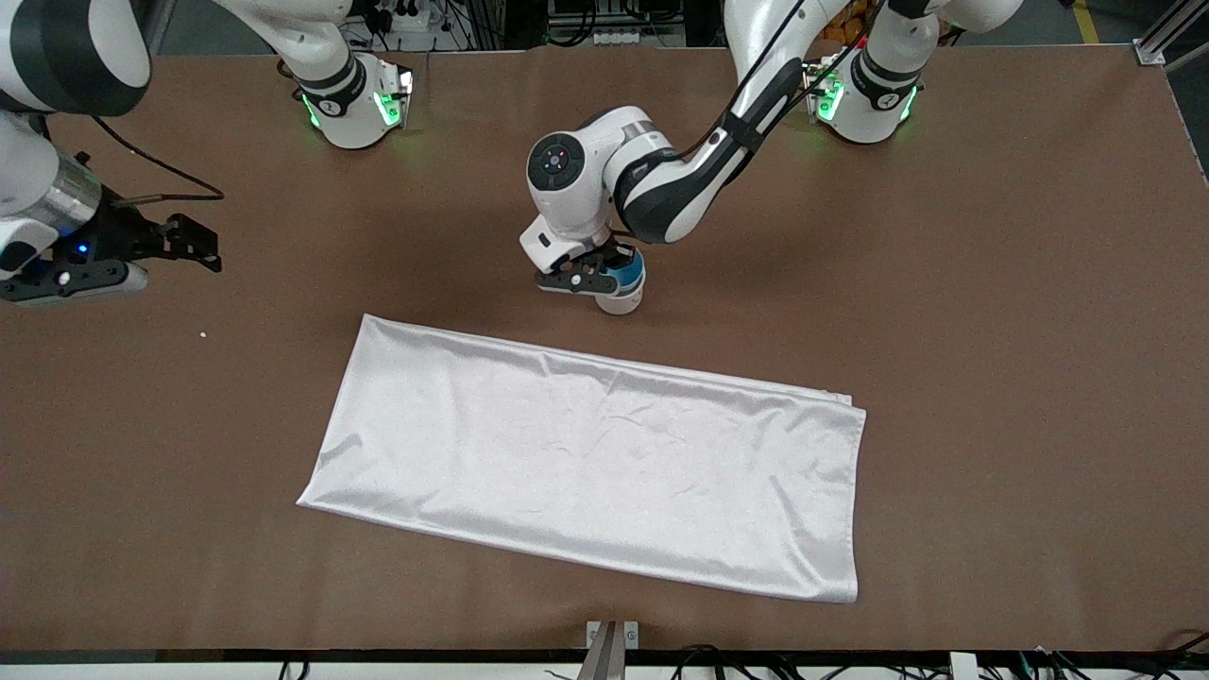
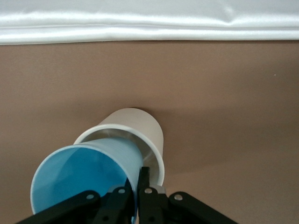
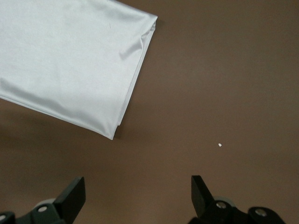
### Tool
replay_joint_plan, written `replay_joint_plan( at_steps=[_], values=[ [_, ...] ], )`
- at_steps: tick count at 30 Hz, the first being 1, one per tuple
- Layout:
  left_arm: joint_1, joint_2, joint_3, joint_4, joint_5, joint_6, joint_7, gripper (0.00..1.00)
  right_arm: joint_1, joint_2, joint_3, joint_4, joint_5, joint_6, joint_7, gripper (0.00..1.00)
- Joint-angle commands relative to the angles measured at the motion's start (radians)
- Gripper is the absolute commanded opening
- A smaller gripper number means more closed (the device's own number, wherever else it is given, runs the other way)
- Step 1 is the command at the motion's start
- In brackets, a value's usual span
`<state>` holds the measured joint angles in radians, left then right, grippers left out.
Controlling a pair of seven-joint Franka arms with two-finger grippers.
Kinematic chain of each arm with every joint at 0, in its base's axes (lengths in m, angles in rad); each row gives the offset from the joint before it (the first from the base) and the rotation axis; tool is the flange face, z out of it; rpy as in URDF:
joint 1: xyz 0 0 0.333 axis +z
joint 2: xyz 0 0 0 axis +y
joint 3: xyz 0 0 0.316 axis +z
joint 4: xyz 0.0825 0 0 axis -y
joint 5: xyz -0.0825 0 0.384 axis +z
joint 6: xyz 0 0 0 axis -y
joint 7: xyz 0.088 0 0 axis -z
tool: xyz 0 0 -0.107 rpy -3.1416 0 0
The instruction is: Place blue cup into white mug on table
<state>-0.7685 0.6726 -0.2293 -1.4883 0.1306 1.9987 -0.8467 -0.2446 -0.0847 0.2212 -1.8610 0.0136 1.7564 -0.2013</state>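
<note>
The left tool (image 1: 593,275) is clamped on the rim of the blue cup (image 1: 627,273), one finger inside the wall and one outside as far as the left wrist view shows. The cup (image 2: 86,179) is tilted, its open mouth facing the wrist camera, and its base end is already down inside the white mug (image 1: 621,300). The mug's rim (image 2: 122,142) wraps around the blue wall, so the cup sits partway in, not fully seated.

The mug stands upright on the brown bench (image 1: 992,312), roughly mid-bench between the two arm bases, farther from the front camera than the white cloth (image 1: 595,467). There's a bare strip of bench between mug and cloth, so they're near each other but not touching. In the left wrist view the cloth's folded edge (image 2: 149,25) runs straight across past the mug.

The right tool (image 1: 184,247) hangs over bare bench at the right arm's end, fingers spread wide with nothing between them; that arm is moving. Its wrist view shows both finger tips (image 3: 72,196), a corner of the cloth (image 3: 70,60) and a tiny white speck (image 3: 220,145) on the bench. The same speck (image 1: 202,334) shows in the front view, between that tool and the cloth's corner.
</note>
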Motion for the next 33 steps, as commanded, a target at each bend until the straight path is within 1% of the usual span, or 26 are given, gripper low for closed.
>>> replay_joint_plan(
  at_steps=[1,2,5,6,7,10,17,20,24,29,33],
  values=[
    [-0.014,0.015,0.008,0.026,0.026,0.000,-0.026,0.00,-0.016,0.025,0.006,0.097,0.009,-0.061,-0.009,1.00],
    [-0.012,0.013,0.008,0.026,0.026,0.002,-0.026,0.08,-0.016,0.025,0.006,0.111,0.009,-0.069,-0.009,1.00],
    [-0.012,0.015,0.010,0.026,0.027,0.002,-0.025,0.52,-0.018,0.025,0.006,0.149,0.009,-0.081,-0.009,1.00],
    [-0.012,0.015,0.010,0.026,0.029,0.005,-0.023,0.85,-0.019,0.026,0.006,0.163,0.009,-0.086,-0.009,1.00],
    [-0.012,0.013,0.010,0.025,0.032,0.009,-0.022,1.00,-0.019,0.026,0.006,0.175,0.009,-0.089,-0.009,1.00],
    [-0.014,0.013,0.010,0.026,0.037,0.018,-0.023,1.00,-0.018,0.029,0.006,0.209,0.009,-0.097,-0.009,1.00],
    [-0.012,0.001,0.010,0.028,0.038,0.018,-0.023,1.00,-0.018,0.034,0.000,0.247,-0.001,-0.097,0.003,1.00],
    [-0.006,-0.018,0.010,0.028,0.037,0.018,-0.022,1.00,-0.002,0.037,-0.034,0.267,0.000,-0.104,0.028,1.00],
    [0.003,-0.048,0.011,0.026,0.037,0.014,-0.026,1.00,0.036,0.040,-0.062,0.272,-0.001,-0.106,0.074,1.00],
    [0.040,-0.120,0.011,0.020,0.038,-0.006,-0.026,1.00,0.100,0.048,-0.124,0.270,0.000,-0.109,0.097,1.00],
    [0.080,-0.175,0.011,0.020,0.038,-0.050,-0.018,1.00,0.108,0.046,-0.129,0.270,0.000,-0.110,0.097,1.00]
  ],
)
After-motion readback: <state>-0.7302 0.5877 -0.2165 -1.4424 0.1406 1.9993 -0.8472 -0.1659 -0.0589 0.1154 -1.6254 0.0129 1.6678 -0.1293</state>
